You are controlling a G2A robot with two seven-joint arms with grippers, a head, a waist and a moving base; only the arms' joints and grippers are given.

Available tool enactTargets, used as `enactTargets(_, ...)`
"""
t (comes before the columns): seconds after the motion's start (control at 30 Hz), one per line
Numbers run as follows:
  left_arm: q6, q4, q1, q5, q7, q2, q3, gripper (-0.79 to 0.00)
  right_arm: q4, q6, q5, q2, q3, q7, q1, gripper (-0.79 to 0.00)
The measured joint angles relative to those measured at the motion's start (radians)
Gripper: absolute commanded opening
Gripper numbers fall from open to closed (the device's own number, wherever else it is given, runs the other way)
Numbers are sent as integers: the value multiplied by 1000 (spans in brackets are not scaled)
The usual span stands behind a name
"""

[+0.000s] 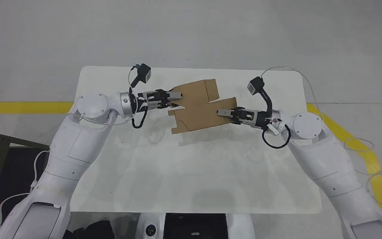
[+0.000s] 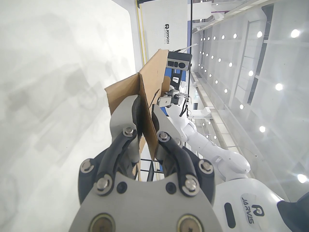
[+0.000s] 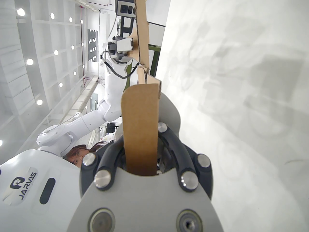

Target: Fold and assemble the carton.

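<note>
A flat brown cardboard carton point(image 1: 200, 106) hangs above the middle of the white table point(image 1: 197, 173), held between both arms. My left gripper point(image 1: 176, 95) is closing on the carton's left edge; in the left wrist view the carton point(image 2: 144, 97) sits edge-on between the fingers point(image 2: 125, 112). My right gripper point(image 1: 222, 113) is shut on the carton's right side. In the right wrist view a rounded flap of the carton point(image 3: 140, 126) runs between the jaws and covers part of them. Each wrist view shows the other gripper farther off along the cardboard.
The table's shadow-marked white top lies under the carton. Yellow floor tape point(image 1: 33, 107) runs past the table's left and right sides. A thin cable point(image 1: 298, 74) arcs over the table's far right corner.
</note>
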Motion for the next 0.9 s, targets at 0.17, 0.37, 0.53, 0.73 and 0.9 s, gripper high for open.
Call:
enactTargets(0.17,0,1,1,0,-3,-1,0,-785,2,0,-3,-3,7,5,-2,-785)
enactTargets(0.37,-7,-6,0,13,-10,-2,0,-785,11,0,-5,-6,18,11,-6,-422)
enactTargets(0.53,-40,-14,-6,45,-20,0,-7,-785,47,4,-67,4,57,10,-11,-163)
enactTargets(0.73,-98,-20,-9,98,-28,7,-31,-785,54,-29,-143,32,167,-29,-55,-191)
enactTargets(0.9,-129,-25,1,129,-48,13,-43,-785,-32,-79,-81,42,229,1,-99,-166)
